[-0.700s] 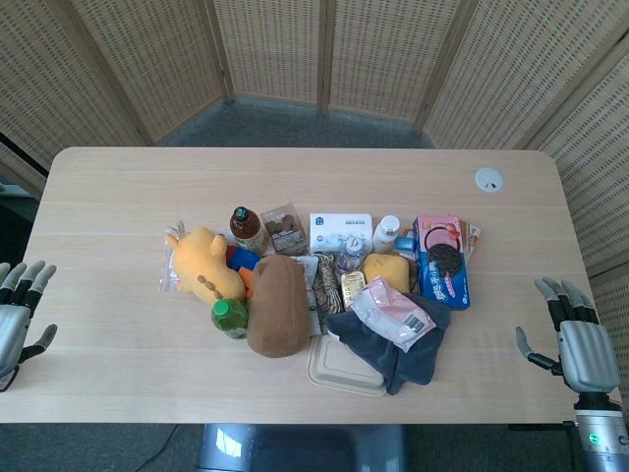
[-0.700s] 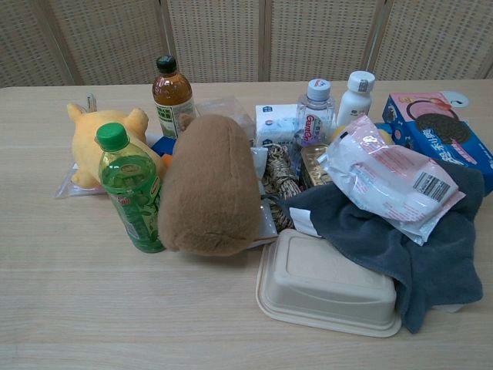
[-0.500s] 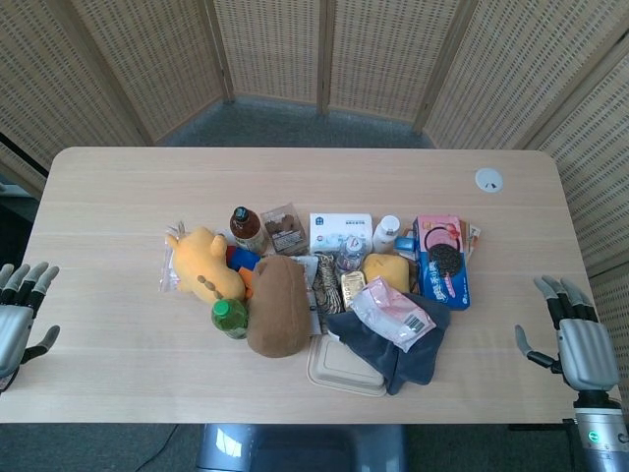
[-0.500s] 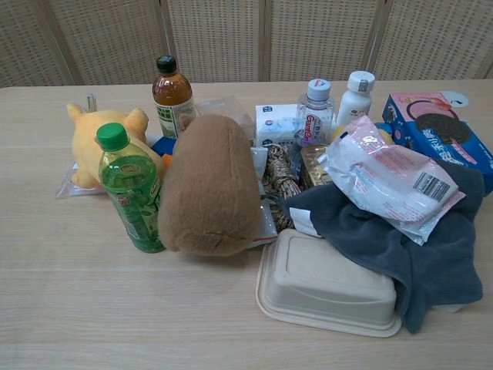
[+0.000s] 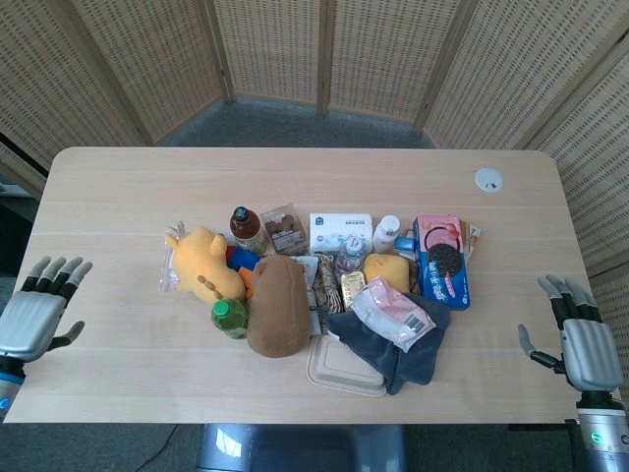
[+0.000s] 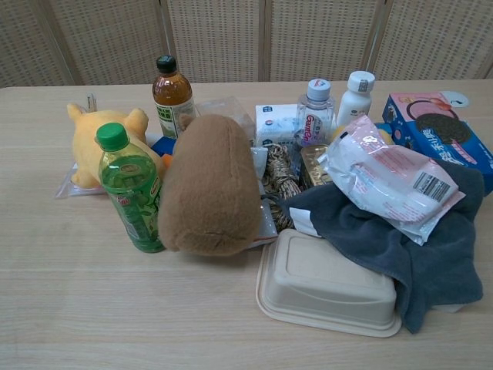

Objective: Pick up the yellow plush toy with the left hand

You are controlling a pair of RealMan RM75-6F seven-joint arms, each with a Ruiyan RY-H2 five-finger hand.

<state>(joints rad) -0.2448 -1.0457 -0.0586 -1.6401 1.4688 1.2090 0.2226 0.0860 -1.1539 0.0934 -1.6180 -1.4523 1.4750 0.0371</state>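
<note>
The yellow plush toy (image 5: 204, 263) lies at the left end of the pile in the middle of the table, partly on a clear plastic bag. In the chest view the yellow plush toy (image 6: 98, 144) sits behind the green bottle (image 6: 131, 187). My left hand (image 5: 39, 313) hovers over the table's left front edge, fingers spread, holding nothing, well to the left of the toy. At the table's right front edge my right hand (image 5: 580, 338) is open and empty. Neither hand appears in the chest view.
Crowding the toy are a brown plush (image 5: 277, 305), a green bottle (image 5: 229, 317) and a dark-capped bottle (image 5: 247, 228). Further right lie a white box (image 5: 340, 232), a cookie box (image 5: 441, 260), a grey cloth (image 5: 398, 344), a pink packet (image 5: 393, 312) and a beige lidded tray (image 5: 344, 370).
My left hand has moved right and inward, from off the table's left edge to over its front left part. The right hand has barely shifted. The objects have not moved.
</note>
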